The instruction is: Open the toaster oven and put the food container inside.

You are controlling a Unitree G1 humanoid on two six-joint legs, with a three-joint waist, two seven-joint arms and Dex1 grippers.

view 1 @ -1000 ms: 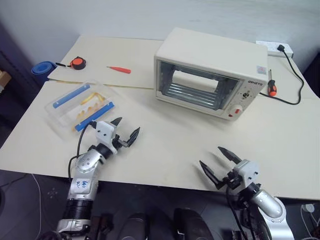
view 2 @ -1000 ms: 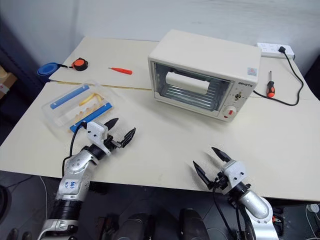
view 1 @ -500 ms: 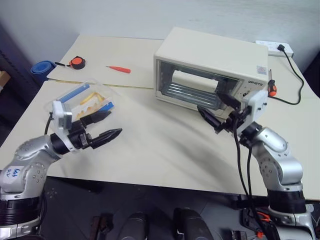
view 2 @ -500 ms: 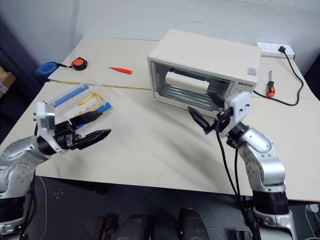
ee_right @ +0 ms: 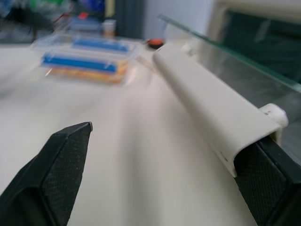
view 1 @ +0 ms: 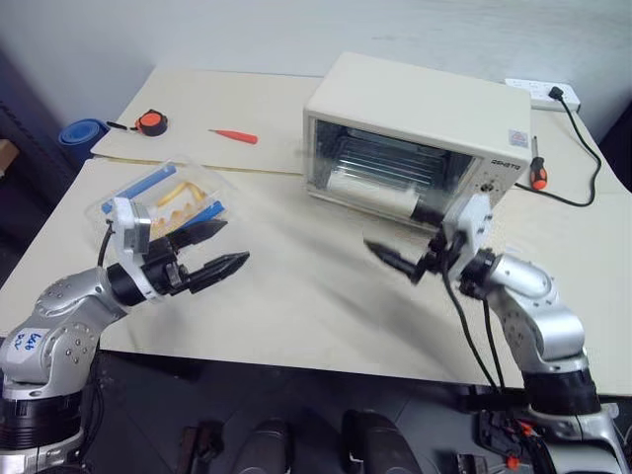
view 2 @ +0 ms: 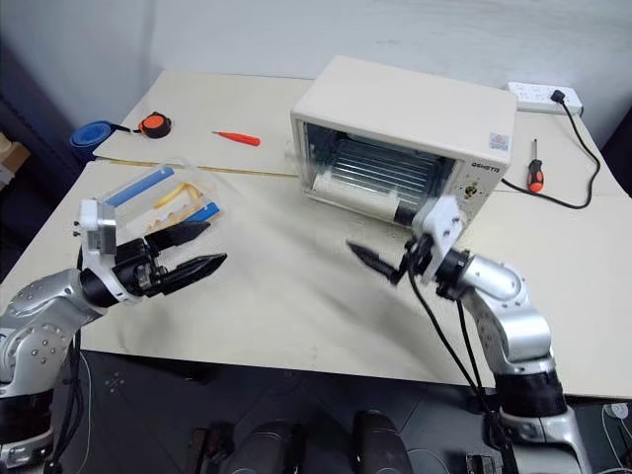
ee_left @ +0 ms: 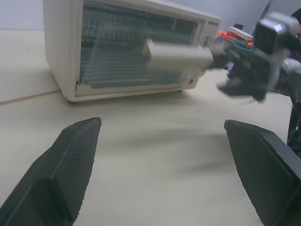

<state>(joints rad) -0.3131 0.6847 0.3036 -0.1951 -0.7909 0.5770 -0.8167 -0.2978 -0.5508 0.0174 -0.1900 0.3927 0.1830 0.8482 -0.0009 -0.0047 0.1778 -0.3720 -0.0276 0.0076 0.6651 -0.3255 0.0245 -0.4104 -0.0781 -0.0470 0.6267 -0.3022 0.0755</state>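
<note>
We see the toaster oven standing toward the far right of the surface, its glass door partly swung down with the cream handle bar low across the front. Our right gripper is at that handle: in the right wrist view one finger sits just under the end of the bar while the other stands well apart from it, so the jaws are wide open and not clamped on anything. The metal rack shows behind the glass, and the knobs and a red button sit on the oven's right-hand panel.

The food container lies on the left part of the surface, well apart from the oven, its two blue clip strips and yellow food visible through the clear plastic. Our left gripper hovers just in front of it, level above the surface, jaws spread and empty, pointing toward the oven.

Between container and oven the surface is bare. Beyond the container, on the far panel of the surface, we see a red-handled tool, an orange and black tape measure, and a blue round object at the far left edge. To the right of the oven lie a screwdriver and the black cord running to a white power strip.

The surface is pale cream board, made of two panels meeting at a seam. A plain light wall stands behind it, and dark floor shows below the near edge.
</note>
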